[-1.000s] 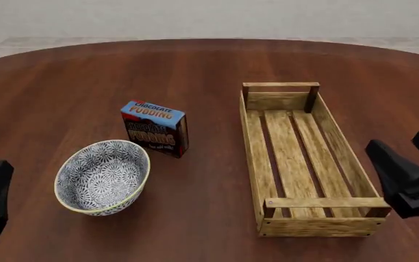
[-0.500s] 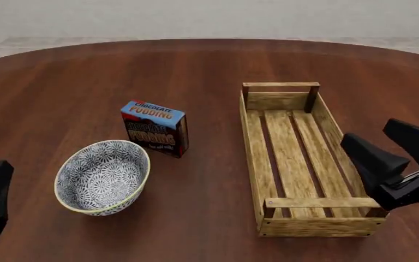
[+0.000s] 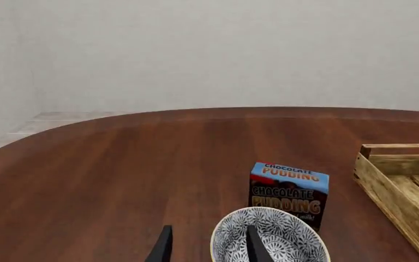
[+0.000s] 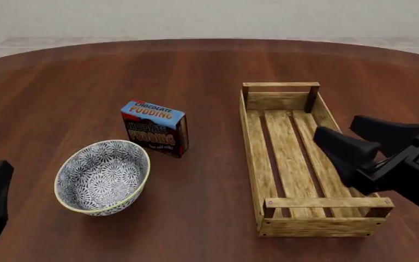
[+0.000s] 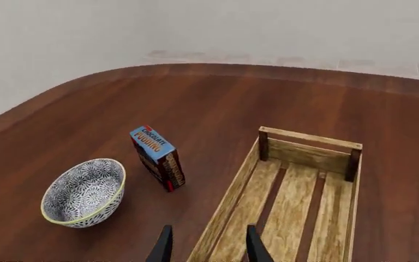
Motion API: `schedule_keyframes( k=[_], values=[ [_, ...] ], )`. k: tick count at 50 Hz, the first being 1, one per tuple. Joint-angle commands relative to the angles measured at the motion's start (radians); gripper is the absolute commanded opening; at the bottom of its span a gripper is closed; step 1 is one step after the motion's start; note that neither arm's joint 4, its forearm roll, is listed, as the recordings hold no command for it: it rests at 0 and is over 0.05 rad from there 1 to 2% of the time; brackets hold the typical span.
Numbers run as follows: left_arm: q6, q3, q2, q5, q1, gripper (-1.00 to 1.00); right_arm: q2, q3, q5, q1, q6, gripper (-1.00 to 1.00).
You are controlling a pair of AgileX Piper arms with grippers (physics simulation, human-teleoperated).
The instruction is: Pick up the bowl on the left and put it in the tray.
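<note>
Leftward over the tray (image 4: 297, 158) the right gripper (image 4: 355, 143) has been swung, jaws parted, empty; the bowl (image 4: 104, 176) is left untouched.

Lighting: even, diffuse, moderately bright — no single source evident. Shadows: soft and faint, a slight darkening beneath the bowl (image 4: 103, 176), the box (image 4: 155, 128) and the tray (image 4: 253, 136). Glare: none; the desk (image 4: 64, 93) shows only a dull broad sheen. Sharpness: mildly soft throughout, box lettering legible — no motion blur. Edge distortion: none visible. Wall: flat pale grey.
</note>
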Motion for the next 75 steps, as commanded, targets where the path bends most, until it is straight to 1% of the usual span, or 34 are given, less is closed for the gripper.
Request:
schedule_keyframes(
  k=[1, 2, 5, 6, 8, 10, 11, 13, 16, 17, 24, 27, 30, 32, 33, 40, 41, 43, 45, 47, 49, 57, 62, 65, 70, 75],
  values=[
    [0.000, 0.000, 0.000, 0.000, 0.000, 1.00, 0.051, -0.020, -0.004, 0.042, 0.065, 1.00],
    [0.000, 0.000, 0.000, 0.000, 0.000, 1.00, 0.058, -0.022, -0.003, 0.051, 0.079, 1.00],
    [0.000, 0.000, 0.000, 0.000, 0.000, 1.00, 0.063, -0.025, -0.001, 0.061, 0.069, 1.00],
    [0.000, 0.000, 0.000, 0.000, 0.000, 1.00, 0.071, -0.026, -0.002, 0.068, 0.085, 1.00],
    [0.000, 0.000, 0.000, 0.000, 0.000, 1.00, 0.082, -0.031, -0.004, 0.070, 0.080, 1.00],
    [0.000, 0.000, 0.000, 0.000, 0.000, 1.00, 0.090, -0.037, -0.001, 0.084, 0.090, 1.00],
    [0.000, 0.000, 0.000, 0.000, 0.000, 1.00, 0.093, -0.041, 0.001, 0.090, 0.078, 1.00],
    [0.000, 0.000, 0.000, 0.000, 0.000, 1.00, 0.106, -0.049, 0.002, 0.098, 0.094, 1.00],
    [0.000, 0.000, 0.000, 0.000, 0.000, 1.00, 0.111, -0.057, 0.005, 0.107, 0.079, 1.00],
    [0.000, 0.000, 0.000, 0.000, 0.000, 1.00, 0.115, -0.060, 0.007, 0.114, 0.091, 1.00],
    [0.000, 0.000, 0.000, 0.000, 0.000, 1.00, 0.140, -0.092, 0.025, 0.150, 0.095, 1.00],
    [0.000, 0.000, 0.000, 0.000, 0.000, 1.00, 0.153, -0.100, 0.028, 0.163, 0.093, 1.00],
    [0.000, 0.000, 0.000, 0.000, 0.000, 1.00, 0.170, -0.119, 0.043, 0.183, 0.072, 1.00],
    [0.000, 0.000, 0.000, 0.000, 0.000, 1.00, 0.183, -0.133, 0.052, 0.187, 0.072, 1.00],
    [0.000, 0.000, 0.000, 0.000, 0.000, 1.00, 0.189, -0.143, 0.059, 0.197, 0.061, 1.00],
    [0.000, 0.000, 0.000, 0.000, 0.000, 1.00, 0.232, -0.170, 0.053, 0.204, 0.064, 1.00],
    [0.000, 0.000, 0.000, 0.000, 0.000, 1.00, 0.240, -0.175, 0.053, 0.204, 0.058, 1.00],
    [0.000, 0.000, 0.000, 0.000, 0.000, 1.00, 0.254, -0.183, 0.049, 0.207, 0.072, 1.00],
    [0.000, 0.000, 0.000, 0.000, 0.000, 1.00, 0.262, -0.190, 0.049, 0.210, 0.063, 1.00],
    [0.000, 0.000, 0.000, 0.000, 0.000, 1.00, 0.274, -0.198, 0.051, 0.219, 0.074, 1.00],
    [0.000, 0.000, 0.000, 0.000, 0.000, 1.00, 0.287, -0.208, 0.051, 0.215, 0.073, 1.00],
    [0.000, 0.000, 0.000, 0.000, 0.000, 1.00, 0.320, -0.264, 0.076, 0.244, 0.035, 1.00],
    [0.000, 0.000, 0.000, 0.000, 0.000, 1.00, 0.340, -0.292, 0.083, 0.259, 0.031, 1.00],
    [0.000, 0.000, 0.000, 0.000, 0.000, 1.00, 0.365, -0.306, 0.077, 0.267, 0.047, 1.00],
    [0.000, 0.000, 0.000, 0.000, 0.000, 1.00, 0.401, -0.323, 0.063, 0.272, 0.026, 1.00],
    [0.000, 0.000, 0.000, 0.000, 0.000, 1.00, 0.417, -0.335, 0.062, 0.288, 0.020, 1.00]
  ],
)
